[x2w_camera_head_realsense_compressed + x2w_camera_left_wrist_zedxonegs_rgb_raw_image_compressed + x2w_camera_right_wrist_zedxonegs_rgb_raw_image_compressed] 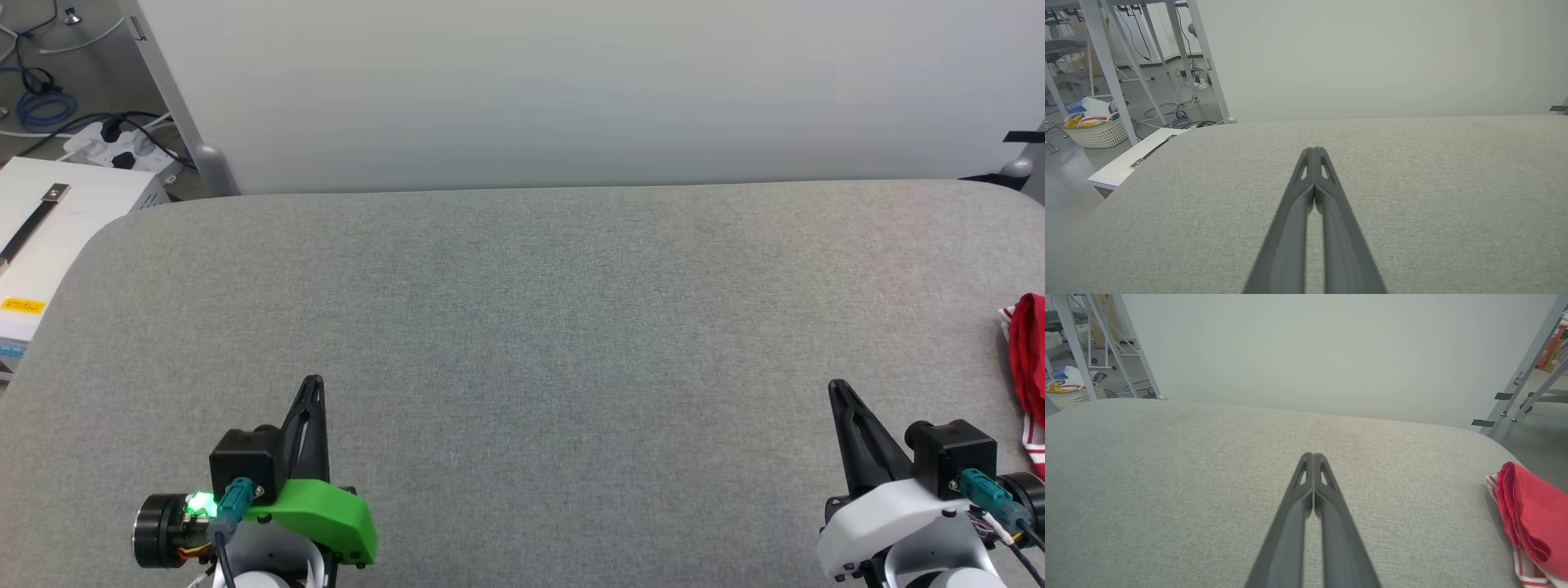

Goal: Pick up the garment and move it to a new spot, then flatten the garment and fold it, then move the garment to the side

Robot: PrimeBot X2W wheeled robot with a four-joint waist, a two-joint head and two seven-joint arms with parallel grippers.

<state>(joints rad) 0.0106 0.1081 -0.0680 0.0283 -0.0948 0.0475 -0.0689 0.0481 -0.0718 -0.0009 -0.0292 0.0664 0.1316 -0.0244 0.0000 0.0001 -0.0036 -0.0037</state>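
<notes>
A wide grey cloth-covered desk [522, 327] is stretching across the head view, with a pale panel [571, 90] standing behind its far edge. The left tool [313, 382] is hovering low over the near left of the desk, and the right tool [834, 385] is hovering over the near right. Both are pointing away from the robot, toward the panel. In each wrist view the two long dark fingers are pressing together at their tips with nothing pinched between them.

The garment [1531, 514] is lying at the far right edge of the desk, partly cut off by the border of the head view. It is showing as a compact red bundle with its edges stacked in layers, and a strip of red-and-white striped trim is peeking out from beneath. It is looking folded rather than spread flat, though part of it is running out of sight, so the neatness of the fold cannot be told.

Judging from this, the task is appearing to be at or near its end. The garment is sitting folded and off to the side, and neither tool is gripping it. Little or nothing seems to be left.

The garment is lying to the right of the right tool, near it but apart, roughly level with its fingertips. It is sitting well apart from the left tool, across the desk.
</notes>
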